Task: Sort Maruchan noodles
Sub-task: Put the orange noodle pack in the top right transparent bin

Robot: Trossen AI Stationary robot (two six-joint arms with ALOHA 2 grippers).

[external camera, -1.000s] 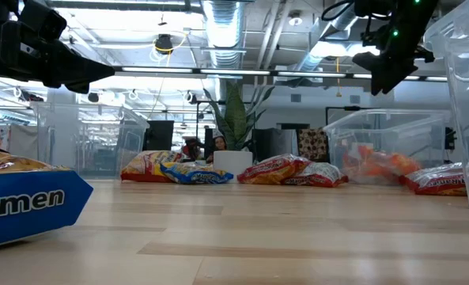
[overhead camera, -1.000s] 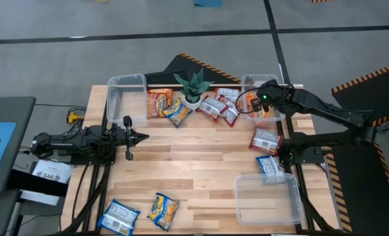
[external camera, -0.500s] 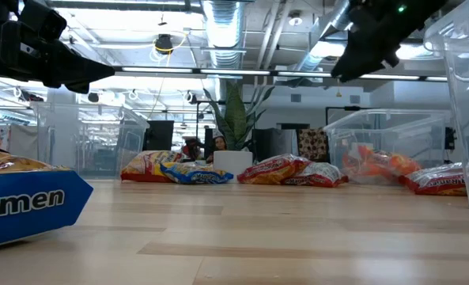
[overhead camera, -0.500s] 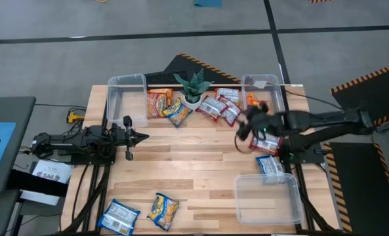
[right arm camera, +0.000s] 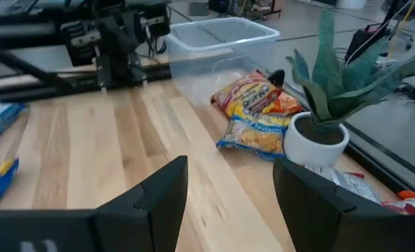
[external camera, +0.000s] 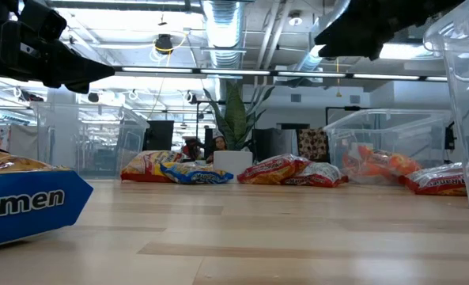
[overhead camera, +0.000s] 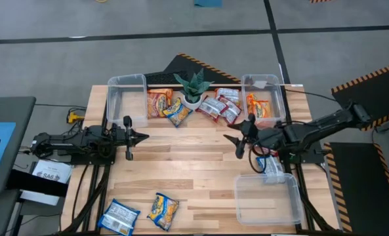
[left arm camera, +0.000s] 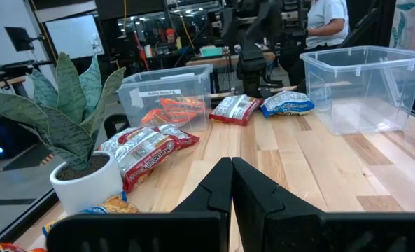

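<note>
High view: right gripper open over mid-table, empty — packets beside the plant, orange ones in the far bin. Left gripper closed. Left wrist view shows a person.

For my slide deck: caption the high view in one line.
Right gripper hovers open over mid-table, left gripper waits at its side, ramen packets scattered by the plant.
</note>
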